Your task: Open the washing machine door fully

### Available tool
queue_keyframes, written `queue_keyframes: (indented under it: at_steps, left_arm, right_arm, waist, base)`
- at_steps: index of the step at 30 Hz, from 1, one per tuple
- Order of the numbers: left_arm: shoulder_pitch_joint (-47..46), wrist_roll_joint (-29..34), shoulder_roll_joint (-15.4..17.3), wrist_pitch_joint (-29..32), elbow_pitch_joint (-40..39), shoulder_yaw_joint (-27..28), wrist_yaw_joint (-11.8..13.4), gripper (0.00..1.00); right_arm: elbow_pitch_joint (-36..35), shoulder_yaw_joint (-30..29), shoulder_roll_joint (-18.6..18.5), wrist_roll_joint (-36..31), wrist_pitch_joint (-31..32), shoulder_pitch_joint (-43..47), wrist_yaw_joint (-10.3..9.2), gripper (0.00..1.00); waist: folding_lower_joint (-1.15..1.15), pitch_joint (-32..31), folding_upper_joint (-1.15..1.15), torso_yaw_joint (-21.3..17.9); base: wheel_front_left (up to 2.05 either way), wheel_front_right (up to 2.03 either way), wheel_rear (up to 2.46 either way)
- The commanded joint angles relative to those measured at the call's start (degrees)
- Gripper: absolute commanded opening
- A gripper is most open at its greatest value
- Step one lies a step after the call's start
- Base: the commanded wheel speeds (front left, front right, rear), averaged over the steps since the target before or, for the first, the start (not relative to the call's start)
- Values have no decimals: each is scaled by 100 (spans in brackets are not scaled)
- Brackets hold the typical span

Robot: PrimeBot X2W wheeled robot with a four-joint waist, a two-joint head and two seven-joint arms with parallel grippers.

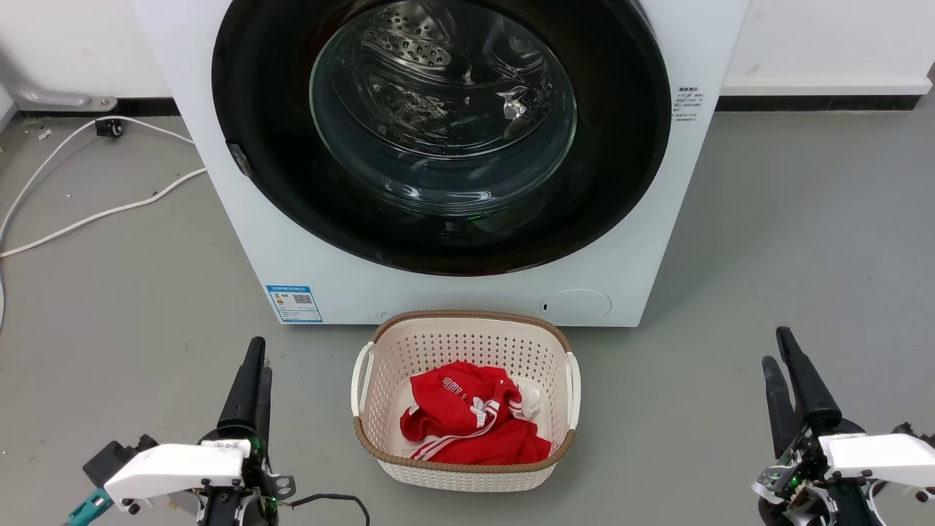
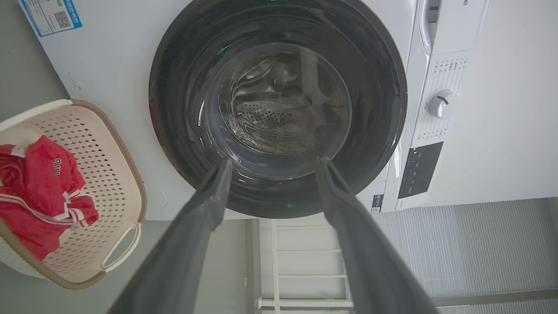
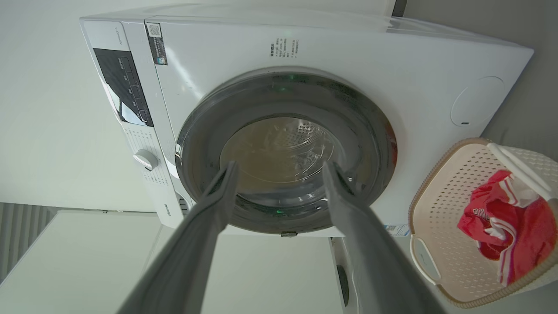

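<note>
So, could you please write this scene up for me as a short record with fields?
door: washing machine door shut, flush with the front
machine: washing machine on the grey floor, drum visible through the glass
basket: basket on the floor just in front of the machine
contents: red garment in the basket
left gripper: open, empty, apart from the door
right gripper: open, empty, apart from the door
floor left: white cable

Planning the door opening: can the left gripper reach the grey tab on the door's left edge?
Probably yes: bare floor lies between the left gripper and the grey tab on the washing machine door; the basket stands aside.
</note>
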Motion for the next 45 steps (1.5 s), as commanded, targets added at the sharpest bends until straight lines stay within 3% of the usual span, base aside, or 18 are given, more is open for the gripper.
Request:
queue_keyframes:
  at_steps: [1,10,29,45]
  left_arm:
    - [-117,153,22,-50,-166,-12,-15,100]
    - [-144,1080,21,-266,-623,-102,-17,100]
    - [10,3459,19,-679,-1126,-325,-23,100]
    - [118,4969,17,-955,-1206,-395,7,100]
  right_arm:
    - [-165,8,-15,-132,-47,-73,0,100]
    - [-585,54,-12,-1142,-266,-34,0,100]
    - [-934,414,-6,-4125,-683,143,1,100]
    - [-935,476,-1,-5647,-876,233,1,100]
  waist:
    - [0,-1,0,-2]
    - [0,-8,0,-27]
    - [0,-50,0,-65]
    - [0,-81,0,-78]
  base:
    - [0,0,0]
    - [0,0,0]
    - [0,0,0]
    - [0,0,0]
